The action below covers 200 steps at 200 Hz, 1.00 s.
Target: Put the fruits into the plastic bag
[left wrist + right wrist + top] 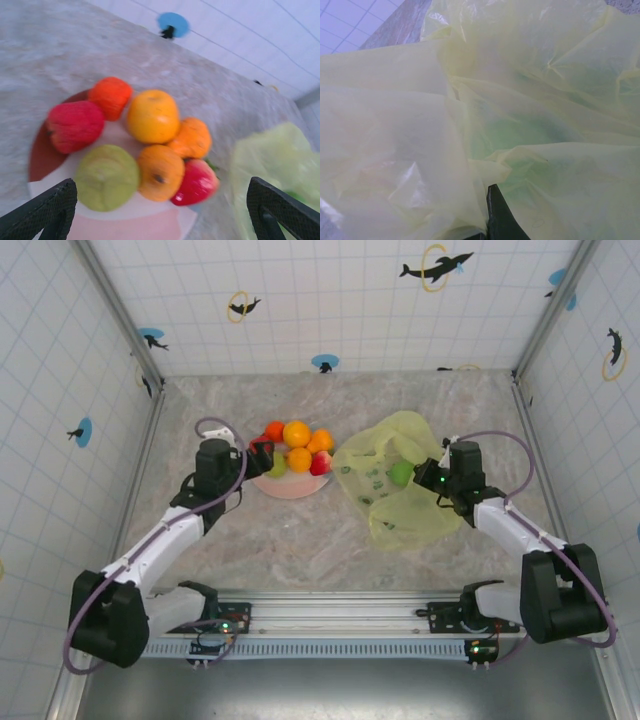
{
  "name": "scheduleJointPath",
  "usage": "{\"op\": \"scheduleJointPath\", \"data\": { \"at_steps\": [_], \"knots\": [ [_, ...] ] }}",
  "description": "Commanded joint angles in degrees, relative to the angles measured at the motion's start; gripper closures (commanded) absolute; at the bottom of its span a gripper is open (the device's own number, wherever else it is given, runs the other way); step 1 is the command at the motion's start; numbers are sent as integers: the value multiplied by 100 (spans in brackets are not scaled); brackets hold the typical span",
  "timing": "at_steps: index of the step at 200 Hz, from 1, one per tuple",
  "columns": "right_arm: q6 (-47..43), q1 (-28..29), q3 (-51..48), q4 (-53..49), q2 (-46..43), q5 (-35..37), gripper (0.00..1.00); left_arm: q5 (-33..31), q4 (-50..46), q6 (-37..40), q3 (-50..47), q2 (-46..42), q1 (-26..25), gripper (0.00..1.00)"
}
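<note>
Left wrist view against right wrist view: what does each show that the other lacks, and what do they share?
Left wrist: seven fruits piled on a plate, between open end effector fingers. Right wrist: a green shape showing through close-up folds. Both: the plastic bag, marbled table and tiled wall.

7 fruits [297,445] lie on the plate [290,489], left of the plastic bag [402,512].
</note>
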Motion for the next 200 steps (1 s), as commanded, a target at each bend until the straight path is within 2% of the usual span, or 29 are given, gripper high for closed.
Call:
{"op": "scheduleJointPath", "data": {
  "at_steps": [1,79,200],
  "knots": [
    [-61,27,65,241,3,50,100,17,-49,-513,77,443,213,10],
    [-52,43,-25,333,10,5,100,402,389,-719,458,1939,293,10],
    [-26,44,-69,379,26,-30,100,518,700,-682,617,2786,292,11]
  ]
}}
